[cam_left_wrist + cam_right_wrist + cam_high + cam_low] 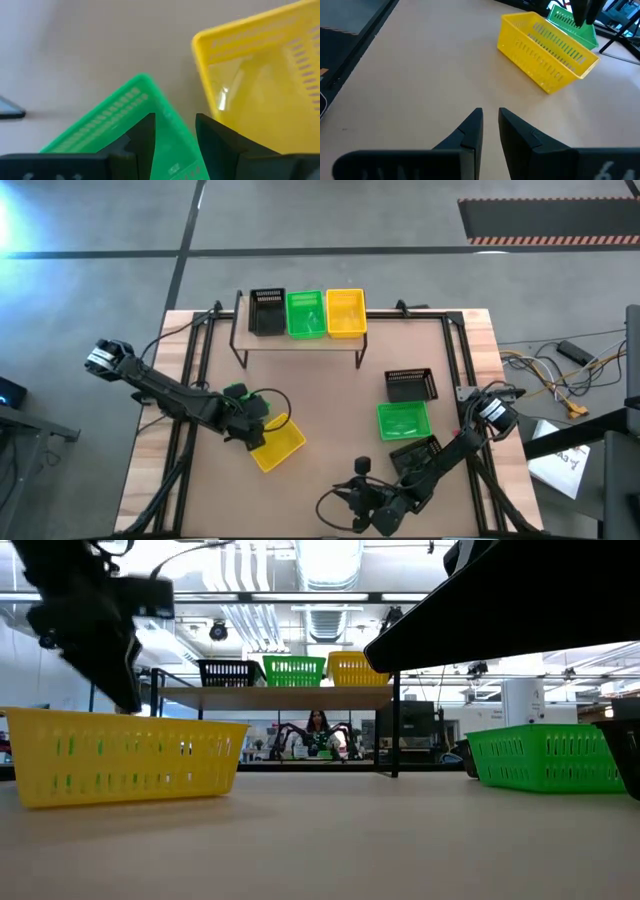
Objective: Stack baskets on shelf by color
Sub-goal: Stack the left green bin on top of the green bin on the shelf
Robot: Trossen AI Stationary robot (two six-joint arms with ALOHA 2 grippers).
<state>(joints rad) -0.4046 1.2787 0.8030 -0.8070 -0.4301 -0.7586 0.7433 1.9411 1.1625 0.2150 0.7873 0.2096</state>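
Observation:
My left gripper (250, 412) (175, 130) points down over a green basket (236, 392) (115, 125) left of the table's middle and is open. A yellow basket (277, 444) (260, 90) (545, 50) lies right beside it on the table and hides the green one in the low view. The shelf (300, 343) at the far edge carries a black (266, 311), a green (305, 314) and a yellow basket (345, 313) side by side. My right gripper (365, 505) (490, 120) waits low at the near edge, shut, touching nothing. My left gripper is open over the green basket's wall at the rim (172, 117), close to a corner (145, 80), one finger on either side of the wall. The fingers (142, 137) come from above, pointing down. Whether the basket's bottom is on the table cannot be told.
On the table's right side a black basket (411, 384), a green basket (403, 420) and another black one (415, 452), partly under the right arm, lie in a row. Black rails run along both table sides. A person (318, 730) sits beyond the shelf.

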